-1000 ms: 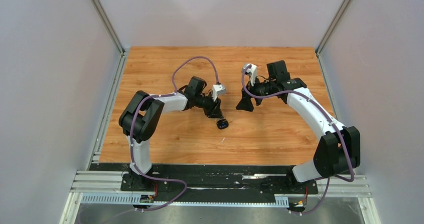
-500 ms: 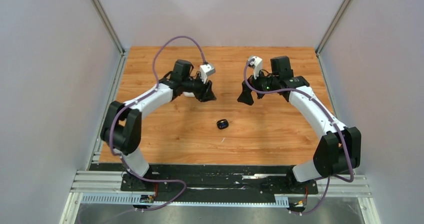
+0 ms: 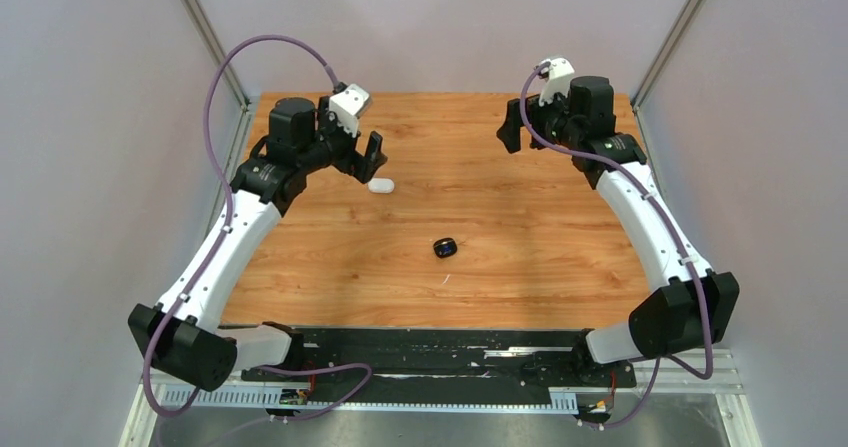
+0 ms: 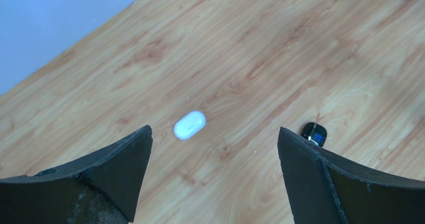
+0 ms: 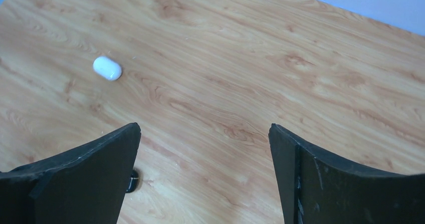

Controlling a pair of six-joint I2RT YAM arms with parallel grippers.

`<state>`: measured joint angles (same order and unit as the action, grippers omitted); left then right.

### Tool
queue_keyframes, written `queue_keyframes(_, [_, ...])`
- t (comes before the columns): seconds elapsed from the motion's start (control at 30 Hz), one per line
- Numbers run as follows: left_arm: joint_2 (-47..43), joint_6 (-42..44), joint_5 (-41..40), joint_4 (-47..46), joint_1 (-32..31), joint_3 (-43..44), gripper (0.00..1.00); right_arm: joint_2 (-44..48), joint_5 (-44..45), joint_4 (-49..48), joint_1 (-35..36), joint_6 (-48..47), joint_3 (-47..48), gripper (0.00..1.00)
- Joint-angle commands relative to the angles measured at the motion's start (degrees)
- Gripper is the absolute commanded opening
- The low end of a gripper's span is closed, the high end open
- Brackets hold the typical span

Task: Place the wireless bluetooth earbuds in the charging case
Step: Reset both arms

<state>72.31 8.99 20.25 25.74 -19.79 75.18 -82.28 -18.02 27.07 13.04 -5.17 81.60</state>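
Both arms have swung back toward the far corners. The left tool (image 3: 373, 157) and right tool (image 3: 512, 127) now hang with jaws wide apart, holding nothing. The white case (image 3: 380, 185) lies just near of the left tool, and the black case (image 3: 445, 248) sits mid-counter (image 3: 560, 267). No earbuds show loose; I judge them to be inside. They would be light, glossy and slippery, best pinched across the body. No writing is legible, and the black case's bluish patch is unreadable.
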Motion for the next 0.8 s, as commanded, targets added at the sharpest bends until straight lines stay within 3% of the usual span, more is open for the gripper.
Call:
queue_keyframes(0.0, [-2.8, -4.5, -10.4, 5.2, 1.3, 1.3, 1.0, 3.2, 11.1, -1.1, -0.2, 10.1, 2.6, 1.0])
queue_keyframes(0.3, [-1.4, -15.1, -19.8, 7.0, 2.7, -1.8, 1.0, 2.7, 22.2, 4.4, -0.3, 14.1, 4.4, 1.0])
queue_keyframes(0.53, [-2.2, -13.8, -18.8, 5.0, 2.8, -2.8, 1.0, 4.2, 24.4, 4.5, -0.3, 13.3, 2.9, 1.0])
queue_keyframes(0.77, [-1.1, -10.2, -17.1, 5.4, 2.8, 3.8, 1.0, 4.8, 25.7, 3.8, -0.3, 10.7, 2.2, 1.0])
